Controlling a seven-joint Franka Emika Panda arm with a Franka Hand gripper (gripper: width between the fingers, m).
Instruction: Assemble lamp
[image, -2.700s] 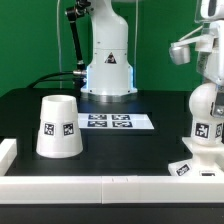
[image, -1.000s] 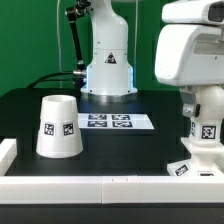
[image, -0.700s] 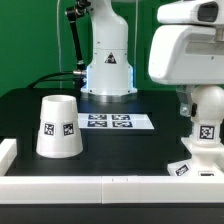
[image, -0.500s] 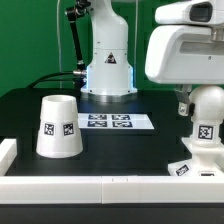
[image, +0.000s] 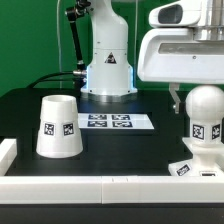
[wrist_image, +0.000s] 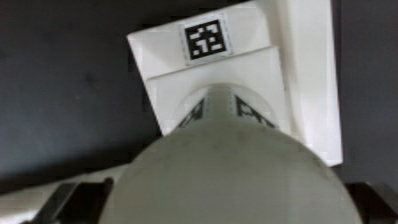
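I've lowered tool (wrist_image: 222, 198) onto bulb (image: 205, 108), jaws closed, holding it (bulb stays seated on base (image: 193, 166)); shade (image: 58, 127) near surface's railed edge next.

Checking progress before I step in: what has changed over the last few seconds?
The gripper, already at the bulb, turned about a quarter turn around it. It is closed on the bulb and holds it. The bulb on the base, the shade and the marker board stayed put.
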